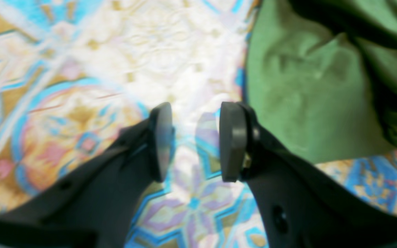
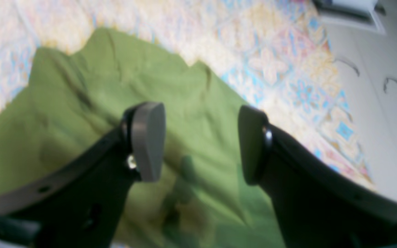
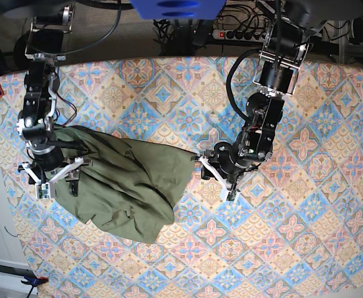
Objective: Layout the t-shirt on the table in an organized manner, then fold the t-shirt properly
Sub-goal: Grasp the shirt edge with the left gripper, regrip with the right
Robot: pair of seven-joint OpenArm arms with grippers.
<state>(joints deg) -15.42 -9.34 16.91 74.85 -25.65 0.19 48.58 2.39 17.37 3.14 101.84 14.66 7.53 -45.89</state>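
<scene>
Currently your t-shirt point(image 3: 122, 186) lies bunched on the table point(image 3: 305, 248); left gripper point(image 1: 195, 143) parted, empty, beside its edge; right gripper point(image 2: 202, 144) wide above it, likely poised for spreading.

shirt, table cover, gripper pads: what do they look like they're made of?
t-shirt: soft matte woven or knit fabric, likely cotton; it crumples and holds folds. table cover: printed cloth, matte, tile pattern; the left wrist view hints at a slight embossed texture. Pads on the left gripper and right gripper: smooth grey, dull sheen, probably rubber or plastic; blur leaves it open.
</scene>
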